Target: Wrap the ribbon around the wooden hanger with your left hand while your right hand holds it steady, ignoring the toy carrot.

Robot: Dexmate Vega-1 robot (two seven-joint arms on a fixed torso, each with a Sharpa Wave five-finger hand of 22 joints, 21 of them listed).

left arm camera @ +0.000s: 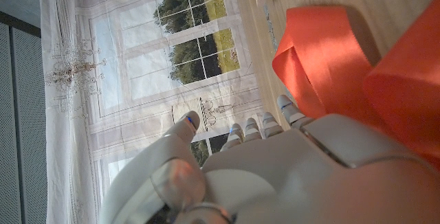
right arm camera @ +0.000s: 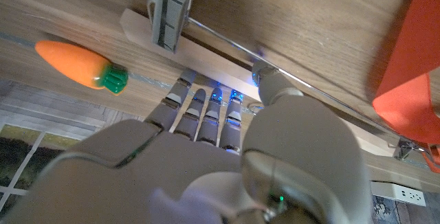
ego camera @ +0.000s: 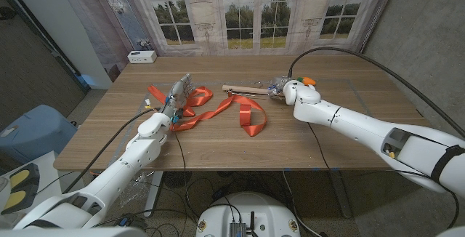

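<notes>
On table, orange ribbon [ego camera: 240, 113] looped, pale wooden hanger [ego camera: 245, 89]

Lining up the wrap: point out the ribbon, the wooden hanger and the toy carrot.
ribbon [ego camera: 251, 117], head view, loop nearest table's middle.
wooden hanger [right arm camera: 137, 26], right wrist view, bar end beside clip.
toy carrot [right arm camera: 72, 62], right wrist view, orange body.

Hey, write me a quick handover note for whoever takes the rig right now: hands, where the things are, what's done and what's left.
Left hand: at the orange ribbon on the table's left side; it is open and does not grip the ribbon.
Right hand: at the right end of the wooden hanger, fingers on it; a firm grip is not clear.
Hanger lies flat mid-table. Ribbon lies loosely looped in front of it, running from the left hand toward the middle.
Toy carrot lies just beyond the right hand; leave it.
Done: hands in place. Left: all wrapping; no turn shows around the hanger.
</notes>
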